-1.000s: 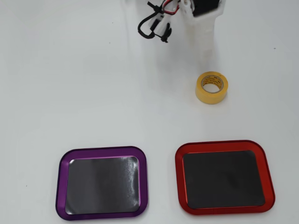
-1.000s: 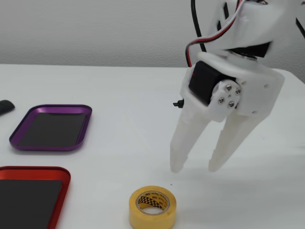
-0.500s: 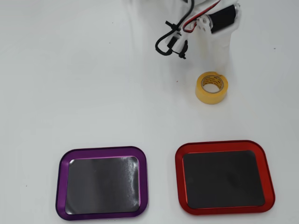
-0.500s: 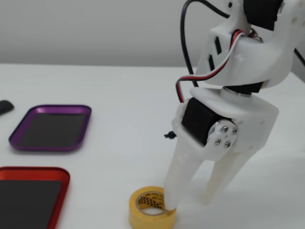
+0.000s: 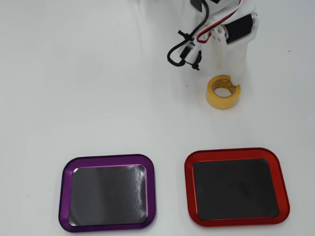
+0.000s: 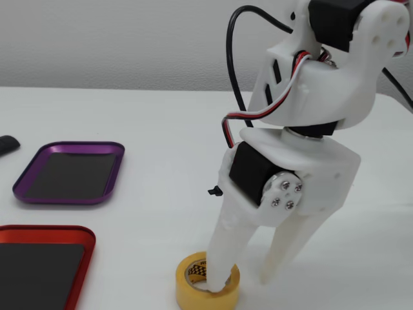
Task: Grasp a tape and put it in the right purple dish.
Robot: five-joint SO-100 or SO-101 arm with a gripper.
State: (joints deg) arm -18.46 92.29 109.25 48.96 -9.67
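Note:
The yellow tape roll (image 5: 223, 92) lies flat on the white table; in the fixed view (image 6: 208, 284) it sits at the bottom edge. My white gripper (image 6: 242, 281) stands over it with its jaws apart. One finger (image 6: 219, 258) is over the roll's rim, and the other finger (image 6: 277, 258) touches down outside the roll to the right. In the overhead view the gripper (image 5: 230, 81) is at the roll's upper right edge. The purple dish (image 5: 108, 158) lies empty at lower left, well away from the tape. It also shows in the fixed view (image 6: 64, 199).
A red-rimmed tray (image 5: 231, 151) of the same shape lies beside the purple one, below the tape in the overhead view, and at lower left in the fixed view (image 6: 45, 230). Black and red cables (image 5: 182, 49) hang off the arm. A small dark object (image 6: 6, 145) lies at the far left.

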